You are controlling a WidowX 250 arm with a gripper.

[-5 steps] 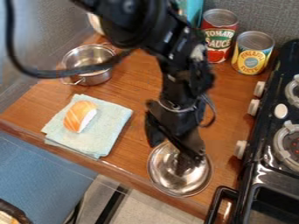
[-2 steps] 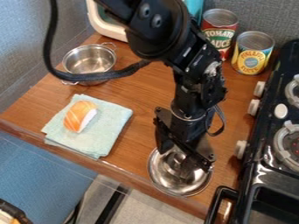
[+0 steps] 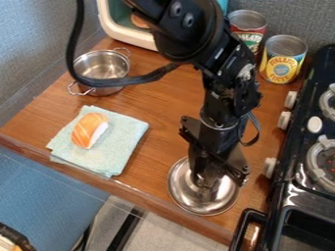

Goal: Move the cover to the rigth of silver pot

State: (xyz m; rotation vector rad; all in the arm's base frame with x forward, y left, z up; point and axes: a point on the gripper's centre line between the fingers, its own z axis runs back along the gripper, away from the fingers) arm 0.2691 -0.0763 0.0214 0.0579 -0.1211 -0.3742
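Silver pot stands open-topped; gripper over cover (spread or pinching, cannot tell).

Wooden counter, silver lid beneath the gripper, blue cloth and silver pot left of it, red can, yellow can and white-rimmed box behind

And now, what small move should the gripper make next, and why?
Probably a slight lift, to test whether the metal lid comes along: the gripper hangs at the lid's middle, and the lid, though right of the silver pot, sits near the counter's front edge.
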